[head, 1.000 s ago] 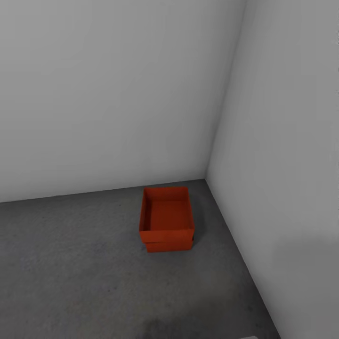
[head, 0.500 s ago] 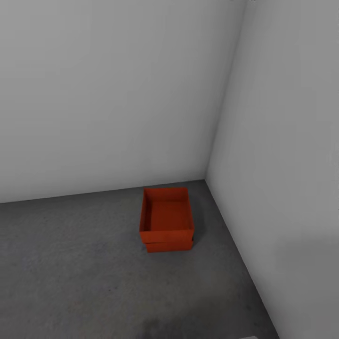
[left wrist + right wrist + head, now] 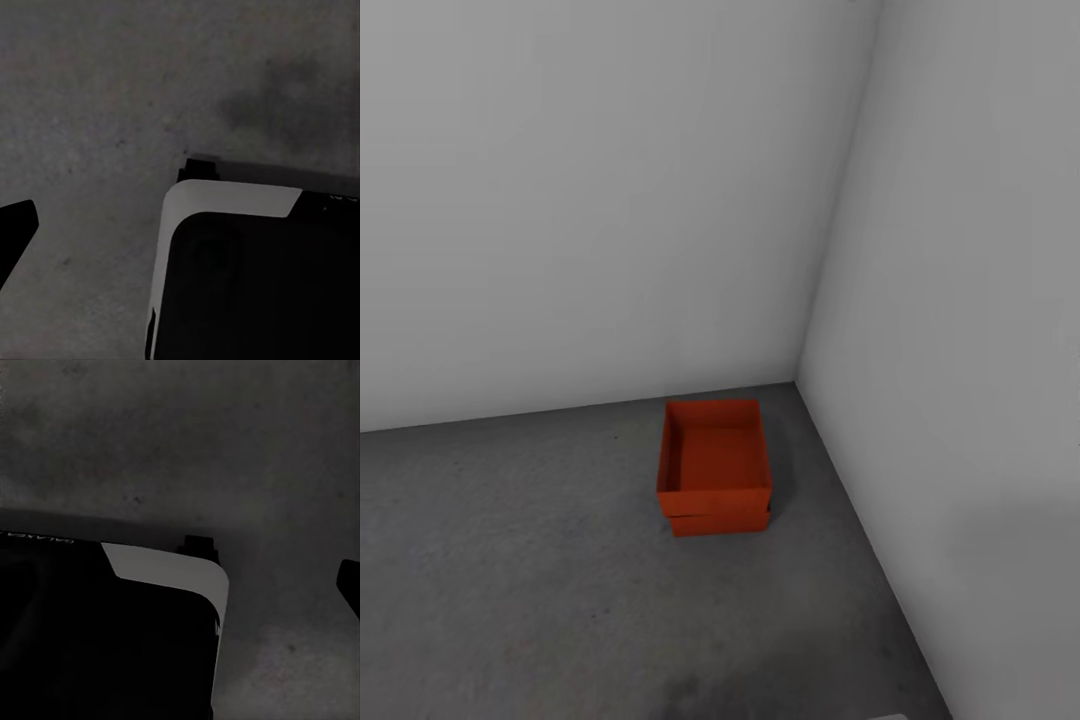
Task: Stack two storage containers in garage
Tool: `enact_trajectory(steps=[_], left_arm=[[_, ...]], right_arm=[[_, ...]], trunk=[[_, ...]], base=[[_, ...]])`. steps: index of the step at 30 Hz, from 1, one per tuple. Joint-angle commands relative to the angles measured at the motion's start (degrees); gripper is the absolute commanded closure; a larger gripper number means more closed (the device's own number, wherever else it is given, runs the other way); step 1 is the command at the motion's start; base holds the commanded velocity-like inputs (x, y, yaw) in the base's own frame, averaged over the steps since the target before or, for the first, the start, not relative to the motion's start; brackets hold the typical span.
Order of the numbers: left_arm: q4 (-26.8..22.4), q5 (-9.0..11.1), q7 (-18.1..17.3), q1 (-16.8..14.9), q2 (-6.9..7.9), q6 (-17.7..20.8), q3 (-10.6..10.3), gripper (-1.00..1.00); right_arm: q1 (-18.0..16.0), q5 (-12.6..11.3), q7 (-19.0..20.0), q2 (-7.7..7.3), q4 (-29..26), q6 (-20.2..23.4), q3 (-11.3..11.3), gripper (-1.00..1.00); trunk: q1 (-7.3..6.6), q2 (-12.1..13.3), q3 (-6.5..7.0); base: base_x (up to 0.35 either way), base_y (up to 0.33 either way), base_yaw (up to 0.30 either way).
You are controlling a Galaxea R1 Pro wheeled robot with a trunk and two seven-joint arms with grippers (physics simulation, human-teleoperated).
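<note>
Head view: the two storage containers (image 3: 714, 470) sat nested, one stacked on the other, on the dark grey floor (image 3: 510, 560) in the corner where two white walls (image 3: 610, 200) met. Upper bin was empty; lower bin's inside was hidden. Judged: stacking step complete, nothing left beyond confirming the stack is stable.

Left wrist view: speckled floor and the robot's base (image 3: 255, 277) below; one dark fingertip (image 3: 13, 229) at the edge, claw opening not determinable, bins well away.

Right wrist view: same floor and base; claw state likewise undeterminable.
</note>
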Motion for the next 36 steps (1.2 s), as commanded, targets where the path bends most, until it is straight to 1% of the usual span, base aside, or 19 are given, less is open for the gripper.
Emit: enact_trajectory(steps=[1,4,7,18,22,36], left_arm=[[0.28,0.25,-0.23,-0.10,-0.01,-0.35,0.35,-1.00],[0.29,0.28,-0.23,-0.10,-0.18,0.00,0.35,-1.00],[0.32,0.28,-0.18,-0.08,-0.68,0.12,0.35,-1.00],[0.36,0.32,-0.14,0.02,-4.38,0.20,0.35,-1.00],[0.33,0.31,-0.14,0.09,-4.71,0.19,0.35,-1.00],[0.36,0.31,-0.14,0.23,-4.79,0.18,0.35,-1.00]], right_arm=[[-0.10,-0.45,0.28,0.03,0.27,-0.43,0.38,-1.00],[-0.10,-0.45,0.28,0.01,0.27,-0.43,0.38,-1.00],[-0.10,-0.45,0.28,0.03,0.27,-0.43,0.38,-1.00],[-0.09,-0.45,0.28,0.02,0.27,-0.43,0.38,-1.00],[-0.10,-0.45,0.28,0.01,0.27,-0.43,0.38,-1.00],[-0.10,-0.45,0.28,0.03,0.27,-0.43,0.38,-1.00]], trunk=[[0.01,-0.06,-0.06],[0.01,-0.06,-0.06],[0.01,-0.06,-0.06],[0.01,-0.06,-0.06],[0.01,-0.06,-0.06],[0.01,-0.06,-0.06]], base=[[0.000,0.000,0.000],[0.000,0.000,0.000],[0.000,0.000,0.000],[0.000,0.000,0.000],[0.000,0.000,0.000],[0.000,0.000,0.000]])
